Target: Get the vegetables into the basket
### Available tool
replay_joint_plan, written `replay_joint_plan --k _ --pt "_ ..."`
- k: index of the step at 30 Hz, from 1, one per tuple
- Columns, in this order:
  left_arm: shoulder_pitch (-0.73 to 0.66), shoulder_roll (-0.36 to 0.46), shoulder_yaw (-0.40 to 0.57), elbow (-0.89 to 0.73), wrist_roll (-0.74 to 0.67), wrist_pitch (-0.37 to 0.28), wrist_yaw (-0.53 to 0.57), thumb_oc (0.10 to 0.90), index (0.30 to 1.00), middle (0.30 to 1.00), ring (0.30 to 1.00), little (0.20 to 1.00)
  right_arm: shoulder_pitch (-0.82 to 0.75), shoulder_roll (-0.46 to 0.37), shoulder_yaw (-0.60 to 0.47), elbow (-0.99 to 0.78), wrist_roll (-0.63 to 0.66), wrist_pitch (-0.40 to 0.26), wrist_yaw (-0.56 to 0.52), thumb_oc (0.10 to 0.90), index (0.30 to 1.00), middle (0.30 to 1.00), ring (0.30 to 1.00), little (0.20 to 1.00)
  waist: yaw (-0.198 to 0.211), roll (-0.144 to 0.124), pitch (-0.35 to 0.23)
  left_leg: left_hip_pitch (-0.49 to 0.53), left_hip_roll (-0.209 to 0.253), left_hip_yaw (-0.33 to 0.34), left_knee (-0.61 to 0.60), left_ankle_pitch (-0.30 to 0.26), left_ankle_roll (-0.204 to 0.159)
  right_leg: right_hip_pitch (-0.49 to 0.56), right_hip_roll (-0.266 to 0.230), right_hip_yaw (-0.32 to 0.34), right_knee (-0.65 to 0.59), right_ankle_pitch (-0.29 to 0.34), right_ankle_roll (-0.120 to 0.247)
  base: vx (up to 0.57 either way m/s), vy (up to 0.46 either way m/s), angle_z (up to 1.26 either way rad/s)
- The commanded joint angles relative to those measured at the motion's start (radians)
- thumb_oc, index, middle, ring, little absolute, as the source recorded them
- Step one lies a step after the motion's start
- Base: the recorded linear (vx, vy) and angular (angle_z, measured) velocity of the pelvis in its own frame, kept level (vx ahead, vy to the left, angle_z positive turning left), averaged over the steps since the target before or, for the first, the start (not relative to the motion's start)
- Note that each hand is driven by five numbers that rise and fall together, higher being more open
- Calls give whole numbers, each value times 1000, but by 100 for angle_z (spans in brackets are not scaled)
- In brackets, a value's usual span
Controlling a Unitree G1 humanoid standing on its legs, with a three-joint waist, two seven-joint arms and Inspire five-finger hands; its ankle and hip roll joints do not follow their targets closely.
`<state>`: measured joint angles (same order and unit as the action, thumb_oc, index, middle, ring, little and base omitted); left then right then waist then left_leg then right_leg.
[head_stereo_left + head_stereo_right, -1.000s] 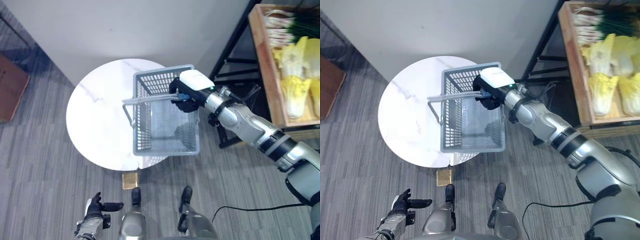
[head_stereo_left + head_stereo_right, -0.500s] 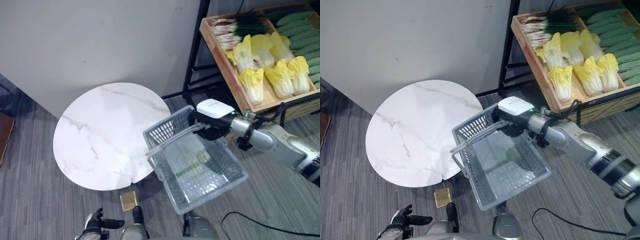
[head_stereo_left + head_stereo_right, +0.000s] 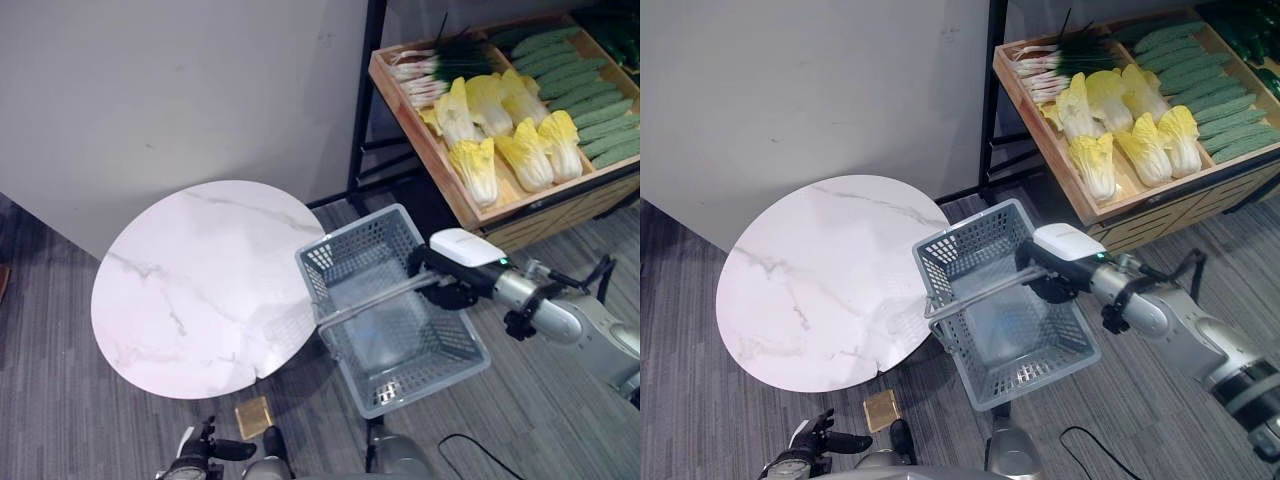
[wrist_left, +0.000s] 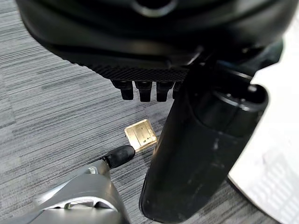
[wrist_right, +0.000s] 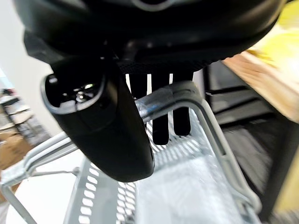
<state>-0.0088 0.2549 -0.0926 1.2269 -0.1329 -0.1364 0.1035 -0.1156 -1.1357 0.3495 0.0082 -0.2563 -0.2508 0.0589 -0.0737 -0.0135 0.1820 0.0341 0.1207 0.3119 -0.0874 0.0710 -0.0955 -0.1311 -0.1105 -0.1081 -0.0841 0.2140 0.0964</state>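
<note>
My right hand (image 3: 452, 283) is curled round the basket (image 3: 392, 310) handle (image 3: 372, 301): in the right wrist view the bar (image 5: 163, 100) crosses between my thumb (image 5: 100, 128) and my fingers (image 5: 161, 126), which hook over it from the far side. The basket hangs off the floor, just beside the round white table (image 3: 190, 285), on the side toward the crate (image 3: 500, 215); its near corner overlaps the table edge in the eye views, and I can't tell whether they touch. The basket is tilted and its floor is bare. The vegetables are all in the crate, well apart from my fingers and from the basket: cabbages (image 3: 500, 135) in the middle, scallions (image 3: 430, 70) at the end nearest the wall, cucumbers (image 3: 590, 90) at the other end. The crate sits on a black rack (image 3: 362, 100) beyond the basket. My left hand (image 3: 195, 462) is low, on the near side of the table, thumb sticking out, fingers (image 4: 142, 91) relaxed and short of anything, holding nothing. A small gold square (image 3: 255, 415) lies on the floor at the table's near edge, close to the left hand.
</note>
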Motion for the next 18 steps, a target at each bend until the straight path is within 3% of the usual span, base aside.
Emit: replay_joint_plan --k 1,3,5,11,12,13,14,18 --pt "-36 93 -25 37 47 -20 -11 900 1000 1000 1000 1000 -96 51 -170 -89 -10 -44 -149 400 300 300 300 300 -11 -76 -2 18 19 3 0 -29 -5 -6 -153 29 103 25 165 -54 93 -4" --pt "-44 100 -21 40 54 -22 -8 900 1000 1000 1000 1000 -65 67 -199 -90 -15 -41 -157 400 300 300 300 300 -20 -82 10 12 6 25 0 -31 -1 -34 -163 45 90 103 165 -88 106 -22" --pt "-49 115 -12 37 61 -26 -8 900 1000 1000 1000 1000 -41 83 -227 -93 -23 -35 -170 400 300 300 300 300 -27 -79 17 1 11 51 0 -27 3 -64 -173 41 81 134 165 -130 93 -67" --pt "-24 151 40 26 48 -19 -9 900 1000 1000 1000 1000 -8 123 -254 -46 14 -40 -173 400 300 300 300 300 16 -65 4 8 21 150 5 -46 20 1 -211 -164 193 -32 162 -114 127 -92" --pt "-7 156 56 25 44 -18 -17 900 1000 1000 1000 1000 -17 126 -245 -32 22 -44 -165 400 300 300 300 300 31 -66 -6 10 14 199 13 -44 29 35 -218 -208 246 -77 152 -151 69 -145" --pt "-2 155 59 23 43 -19 -20 900 1000 1000 1000 1000 -24 134 -239 -26 23 -45 -164 400 300 300 300 300 36 -66 -13 12 13 226 16 -39 31 50 -217 -223 264 -91 150 -121 -6 -129" --pt "9 145 68 24 33 -21 -28 900 1000 1000 1000 1000 -14 140 -245 -24 21 -50 -165 400 300 300 300 300 37 -73 -29 12 19 264 31 -35 19 91 -193 -234 187 -95 149 -51 -85 -105" --pt "0 134 69 27 38 -19 -27 900 1000 1000 1000 1000 18 135 -266 -36 11 -53 -166 400 300 300 300 300 27 -63 -33 19 38 285 48 -29 3 99 -172 -253 142 -107 142 2 -117 -70"
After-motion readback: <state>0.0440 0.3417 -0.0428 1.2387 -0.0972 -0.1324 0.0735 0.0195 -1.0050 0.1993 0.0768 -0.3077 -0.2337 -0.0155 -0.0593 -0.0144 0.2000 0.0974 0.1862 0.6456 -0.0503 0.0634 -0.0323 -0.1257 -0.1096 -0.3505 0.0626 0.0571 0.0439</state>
